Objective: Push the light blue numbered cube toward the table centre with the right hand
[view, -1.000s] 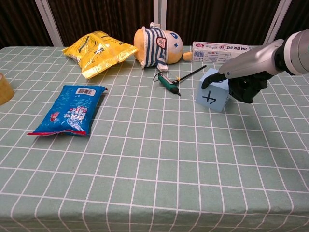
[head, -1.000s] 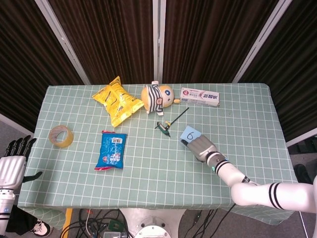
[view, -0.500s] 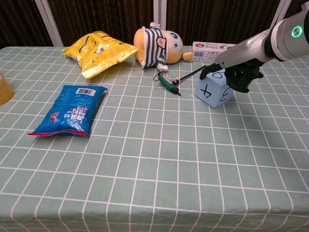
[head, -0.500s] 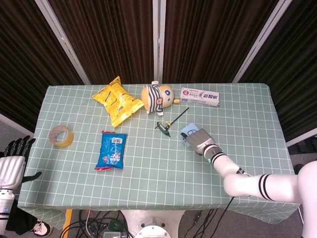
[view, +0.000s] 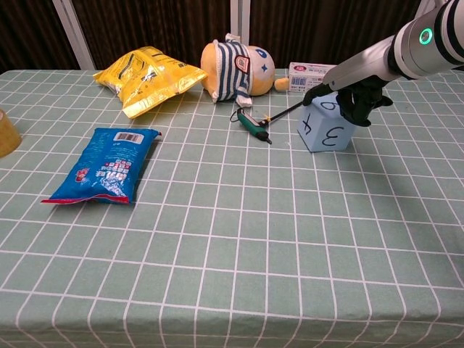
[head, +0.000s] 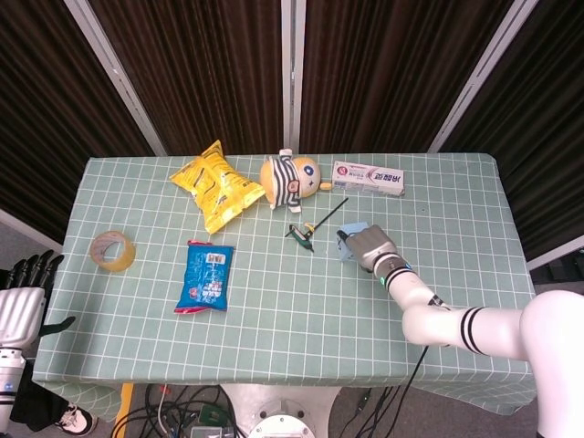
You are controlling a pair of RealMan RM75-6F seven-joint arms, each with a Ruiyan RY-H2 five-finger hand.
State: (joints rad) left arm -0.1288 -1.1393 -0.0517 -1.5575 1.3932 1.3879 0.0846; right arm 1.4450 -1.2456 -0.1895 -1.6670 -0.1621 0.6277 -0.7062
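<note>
The light blue numbered cube (view: 328, 130) stands right of the table's middle, with a 4 and a 3 on its near faces and a 6 on top. In the head view only a corner of the cube (head: 348, 230) shows from under my right hand (head: 367, 246). That right hand (view: 357, 98) rests on the cube's top back edge, with one finger laid across the top and dark fingers (view: 362, 109) curled down at its right side. It grips nothing. My left hand (head: 24, 294) hangs beside the table's left edge with its fingers spread and holds nothing.
A green-handled screwdriver (view: 251, 127) and a thin black stick (view: 286, 111) lie just left of the cube. Behind are a striped doll (view: 235, 69), a toothpaste box (view: 319, 72) and a yellow snack bag (view: 148, 78). A blue packet (view: 109, 165) and a tape roll (head: 113, 251) lie left.
The cube has slid away from me and turned, so the 3 face now shows beside the 4. My right hand has travelled with it; the left hand has barely moved.
</note>
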